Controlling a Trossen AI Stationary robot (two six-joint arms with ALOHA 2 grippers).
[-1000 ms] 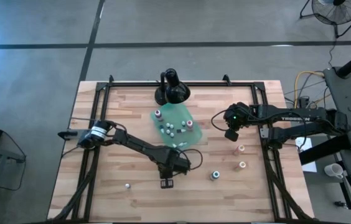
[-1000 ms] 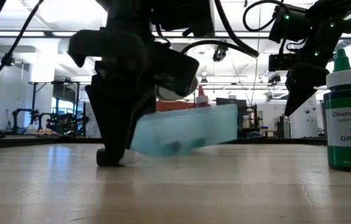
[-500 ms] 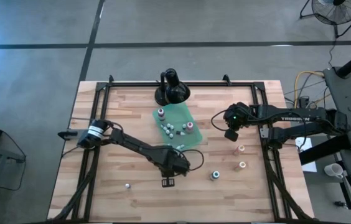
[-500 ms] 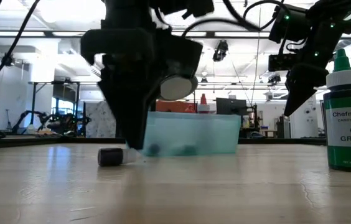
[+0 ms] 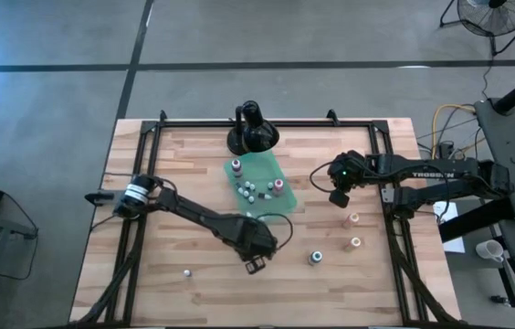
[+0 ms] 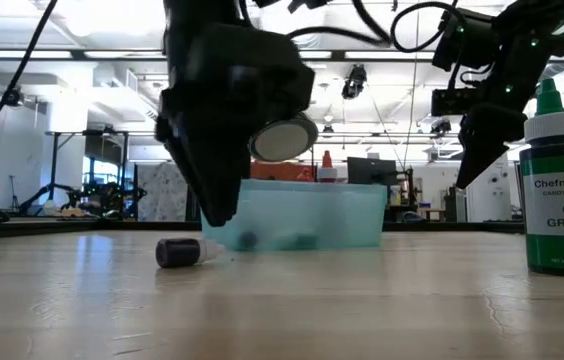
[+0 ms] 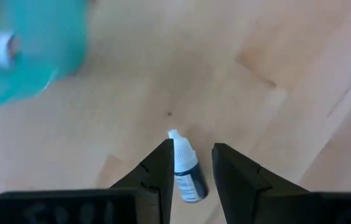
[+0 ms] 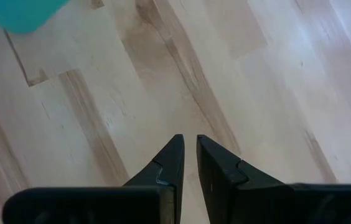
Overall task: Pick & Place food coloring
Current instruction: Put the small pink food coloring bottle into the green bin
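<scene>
Nearest the low camera, a green food-coloring bottle stands upright on the table at the right edge of that view, its label reading green; a little farther in, a small dark bottle lies on its side on the wood, white tip pointing toward the tray; directly above it hangs the left gripper, its arm stretched from the left rail across the table and bent down at the wrist near the front middle; in the left wrist view its two dark fingers stand slightly parted, released, with the lying bottle seen between them on the boards below and not gripped; beyond this sits the translucent teal tray, with several small bottles inside it, some upright and some lying; off to the right of the tray, two pale-capped bottles and the green one stand on bare wood, and one tiny bottle sits alone near the front left; the right gripper hovers above the table beside the tray's right edge, its arm reaching in from the right rail, its fingers clenched together on nothing; farthest back, the black round-based stand rests at the rear edge.
</scene>
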